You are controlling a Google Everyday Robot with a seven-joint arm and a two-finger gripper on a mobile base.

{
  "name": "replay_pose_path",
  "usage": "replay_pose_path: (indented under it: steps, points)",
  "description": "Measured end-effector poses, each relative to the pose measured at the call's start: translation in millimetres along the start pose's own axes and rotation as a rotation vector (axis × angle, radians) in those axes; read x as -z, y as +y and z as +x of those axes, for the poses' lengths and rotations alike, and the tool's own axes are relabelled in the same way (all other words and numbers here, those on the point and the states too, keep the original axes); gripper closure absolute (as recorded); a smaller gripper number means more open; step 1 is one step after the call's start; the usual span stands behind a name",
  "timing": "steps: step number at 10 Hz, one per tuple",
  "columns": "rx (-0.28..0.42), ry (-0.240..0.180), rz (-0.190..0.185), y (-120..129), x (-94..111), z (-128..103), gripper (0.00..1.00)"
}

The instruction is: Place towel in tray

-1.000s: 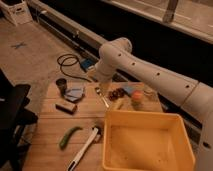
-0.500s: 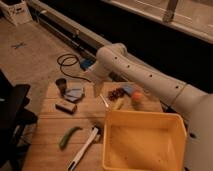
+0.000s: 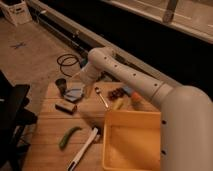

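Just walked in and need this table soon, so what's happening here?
A robot arm reaches across the table, its gripper open and hovering above the pale towel, beside the dark cup. The towel lies on the table, not yet gripped. The yellow tray sits nearer the camera, holding no towel yet.

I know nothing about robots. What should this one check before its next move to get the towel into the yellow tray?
1. Towel in plain sight: ok, it lies on the wooden table beside the dark cup.
2. Claw near the towel: ok, it hangs at the towel's right edge.
3. Claw open and holding nothing: ok.
4. Claw centred over the towel: cannot tell, the arm's end hides it.
5. Room in the tray: ok, nothing visible inside.
6. Neighbours out of the way: not ok, the cup and a spoon lie close.
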Motion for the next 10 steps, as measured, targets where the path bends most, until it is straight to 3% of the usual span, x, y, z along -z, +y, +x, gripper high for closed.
replay_pose_path:
  steps: [2,7,8,10]
  points:
    - [0.0,-0.039,-0.031,-10,-26,2,0.2]
    - [-0.018,-0.087,-0.111,-19,-78,13,0.2]
    - [-0.039,-0.11,-0.124,-17,-87,17,0.2]
    - [-0.049,-0.119,-0.126,-17,-89,20,0.2]
